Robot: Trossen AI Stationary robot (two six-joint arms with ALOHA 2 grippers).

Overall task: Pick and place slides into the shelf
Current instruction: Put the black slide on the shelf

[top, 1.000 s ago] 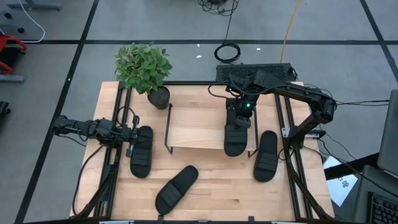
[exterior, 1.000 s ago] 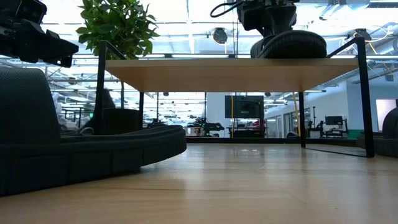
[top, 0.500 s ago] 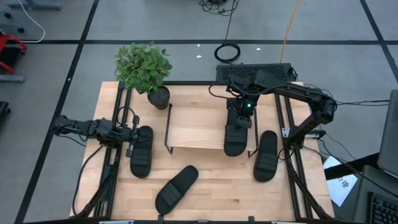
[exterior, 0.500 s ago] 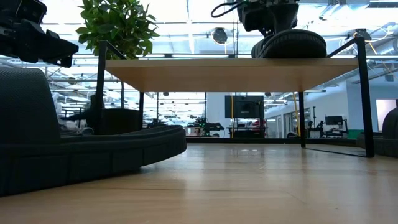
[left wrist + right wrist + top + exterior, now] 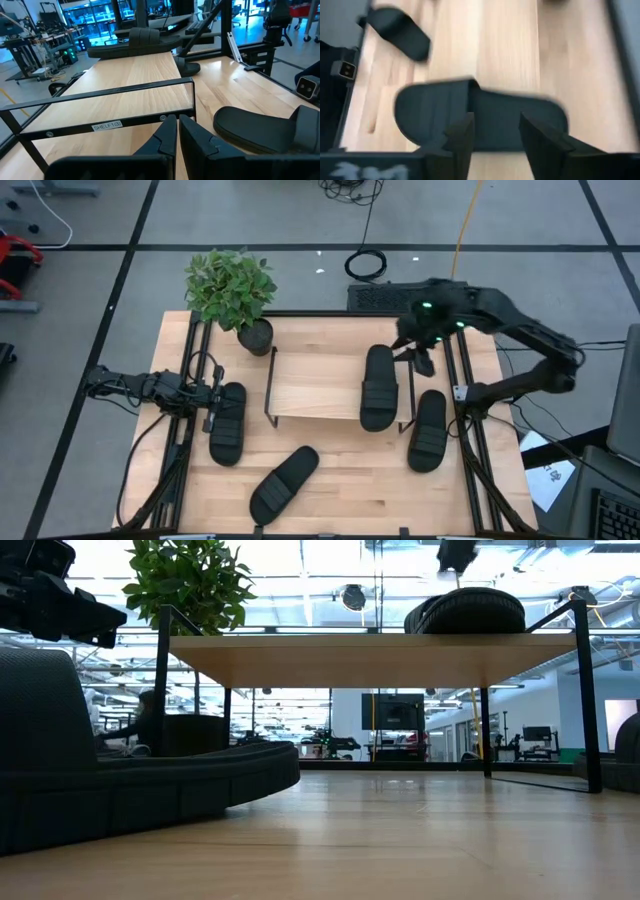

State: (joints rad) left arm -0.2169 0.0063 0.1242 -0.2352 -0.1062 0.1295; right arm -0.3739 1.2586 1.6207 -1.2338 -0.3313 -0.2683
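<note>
One black slide (image 5: 378, 387) lies flat on the right end of the light-wood shelf (image 5: 315, 385); the low view also shows this slide (image 5: 465, 612) on the board (image 5: 370, 655). My right gripper (image 5: 425, 360) hangs open above the shelf's right edge, and in its wrist view the slide (image 5: 480, 120) lies below the parted fingers. Three more slides rest on the table: left (image 5: 228, 423), near middle (image 5: 283, 483) and right (image 5: 430, 430). My left gripper (image 5: 177, 131) is shut, raised beside the left slide (image 5: 260, 130), touching nothing.
A potted plant (image 5: 232, 290) stands at the table's far left, by the shelf's left legs (image 5: 270, 385). Black frame rails (image 5: 470, 450) run along both table sides. Bare wood lies under the shelf and on its left half (image 5: 135, 75).
My right gripper has let go of the slide on the shelf, risen, and gone toward the table's right and far edges. The slide stays where it was, flat on the shelf's right end.
</note>
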